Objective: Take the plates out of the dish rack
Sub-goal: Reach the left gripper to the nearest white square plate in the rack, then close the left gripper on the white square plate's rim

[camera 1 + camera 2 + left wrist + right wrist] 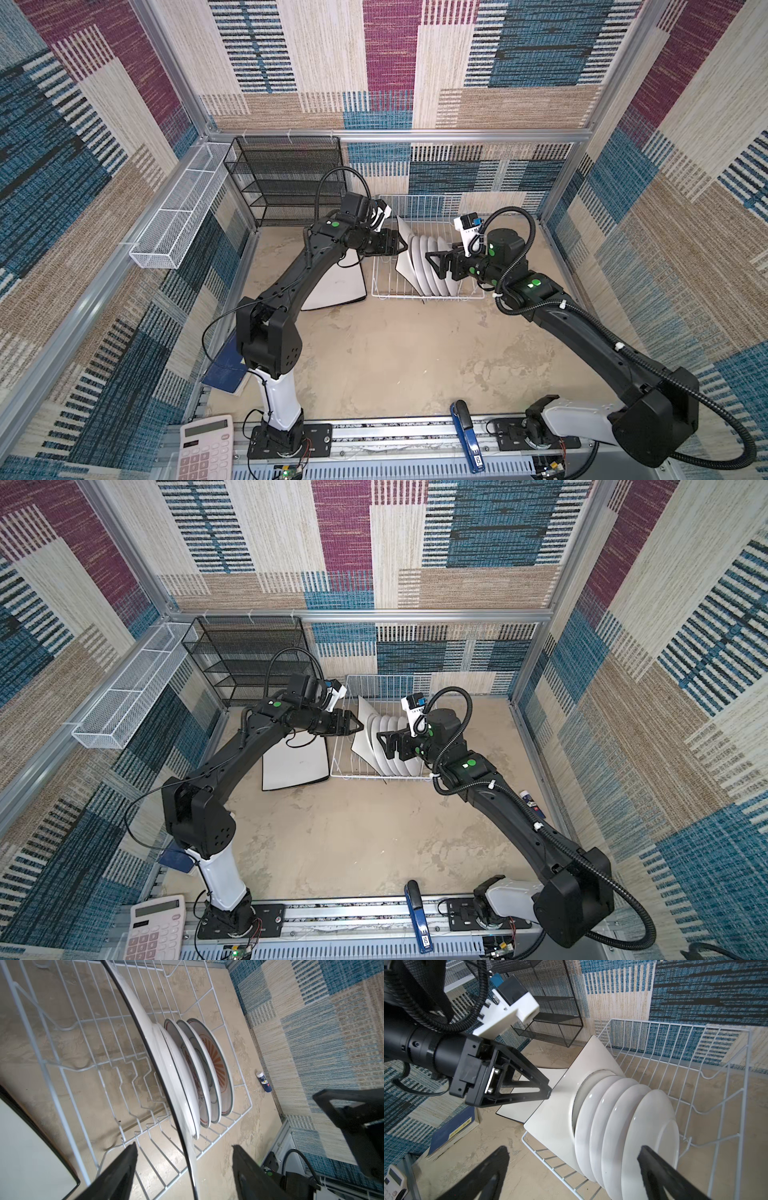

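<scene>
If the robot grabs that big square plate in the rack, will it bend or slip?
Probably stiff: the square plate stands on edge in the dish rack without sagging. Its glossy face looks slippery. It seems to touch the round plates, so they might shift.

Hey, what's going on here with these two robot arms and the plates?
A dish rack is being unloaded. The left end effector, open, straddles the edge of the square plate standing in the rack, not yet gripping. The right end effector hovers open by the round plates. Other square plates already lie stacked on the table beside the rack.
</scene>
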`<state>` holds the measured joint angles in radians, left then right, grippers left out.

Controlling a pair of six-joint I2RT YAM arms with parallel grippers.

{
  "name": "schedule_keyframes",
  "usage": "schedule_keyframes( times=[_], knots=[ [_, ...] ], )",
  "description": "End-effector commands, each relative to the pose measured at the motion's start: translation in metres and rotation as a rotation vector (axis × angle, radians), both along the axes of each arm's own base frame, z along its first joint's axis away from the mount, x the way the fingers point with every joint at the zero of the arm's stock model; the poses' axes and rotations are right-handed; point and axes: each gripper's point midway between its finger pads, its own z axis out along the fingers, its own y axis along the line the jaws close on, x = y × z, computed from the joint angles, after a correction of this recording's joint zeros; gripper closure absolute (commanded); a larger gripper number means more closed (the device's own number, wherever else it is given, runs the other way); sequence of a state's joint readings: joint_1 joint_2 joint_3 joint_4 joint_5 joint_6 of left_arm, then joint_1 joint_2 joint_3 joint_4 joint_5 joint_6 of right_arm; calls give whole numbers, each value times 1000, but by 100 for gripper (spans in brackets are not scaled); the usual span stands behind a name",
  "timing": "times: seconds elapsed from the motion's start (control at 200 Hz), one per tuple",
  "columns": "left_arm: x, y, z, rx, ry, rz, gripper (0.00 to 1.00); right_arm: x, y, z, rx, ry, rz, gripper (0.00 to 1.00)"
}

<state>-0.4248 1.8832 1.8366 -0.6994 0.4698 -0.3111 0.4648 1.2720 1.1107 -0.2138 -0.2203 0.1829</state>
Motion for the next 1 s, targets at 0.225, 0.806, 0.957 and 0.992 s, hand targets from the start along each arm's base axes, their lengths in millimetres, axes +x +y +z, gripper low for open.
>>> schedule_keyframes(
  times=[0.225,0.806,0.957,0.992],
  knots=[
    [24,-27,-22,27,14,24,33,4,-11,-5,40,27,-22,1],
    [38,-30,-43,68,38,83,60,1,-22,3,46,-10,-43,1],
    [36,-28,-48,68,62,100,70,-1,-22,3,51,-12,-39,1],
    [36,-28,-49,64,65,105,74,-1,-22,3,52,-13,-37,1]
  ],
)
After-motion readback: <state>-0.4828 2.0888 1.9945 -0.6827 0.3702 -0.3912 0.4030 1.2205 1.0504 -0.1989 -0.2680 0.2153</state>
